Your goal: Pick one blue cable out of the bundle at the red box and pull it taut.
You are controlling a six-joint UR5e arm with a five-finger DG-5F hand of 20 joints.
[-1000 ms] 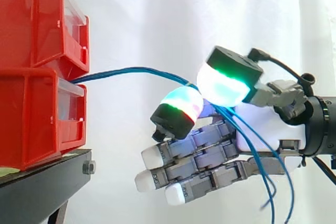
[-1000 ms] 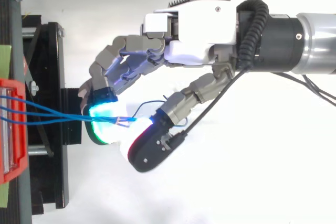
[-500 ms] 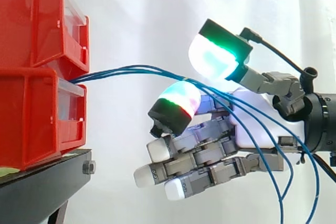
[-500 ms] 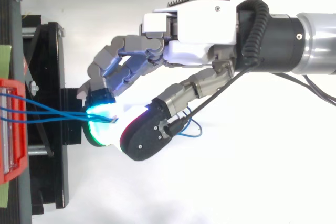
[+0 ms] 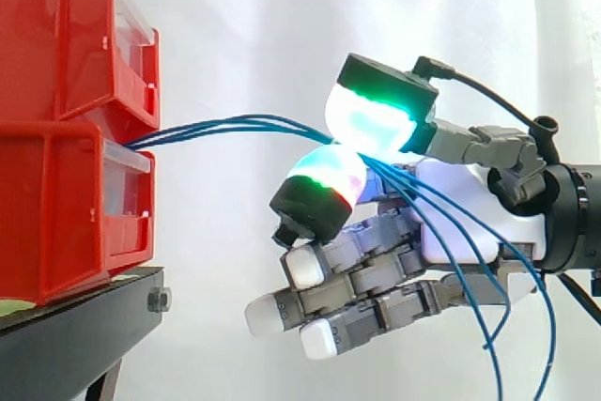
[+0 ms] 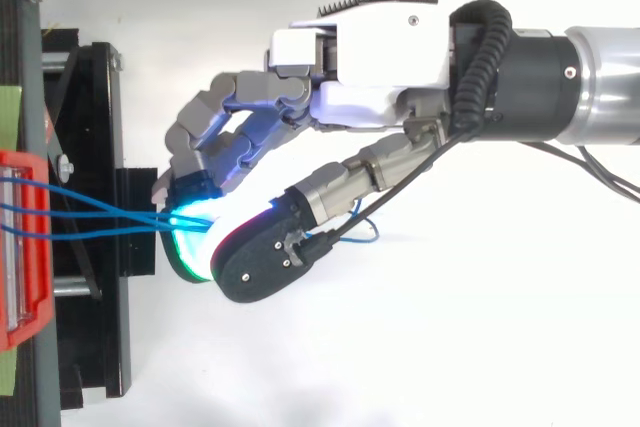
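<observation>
Several thin blue cables point(image 5: 235, 124) leave the gap between the two stacked red bins point(image 5: 66, 204) and run right in a shallow arc, not taut. They pass between a green-and-cyan glowing pad point(image 5: 371, 119) above and a green-and-red glowing pad point(image 5: 324, 180) below. My hand point(image 5: 470, 223) pinches the cables there, to the right of the bins. The loose ends drape over the palm and hang down at the right. From above, the cables point(image 6: 145, 222) converge from the red bin point(image 6: 15, 247) into the pinch under the hand point(image 6: 370, 57). The other fingers are half curled with white pads.
The bins stand on a black stand point(image 5: 75, 335) at the left, with its frame point(image 6: 95, 147) close to the fingertips. A white curtain hangs behind. The arm comes in from the right.
The upper pad lifted off the cables half a second ago, then came down and leftward onto them again. The loose ends now fan out more over the palm.
</observation>
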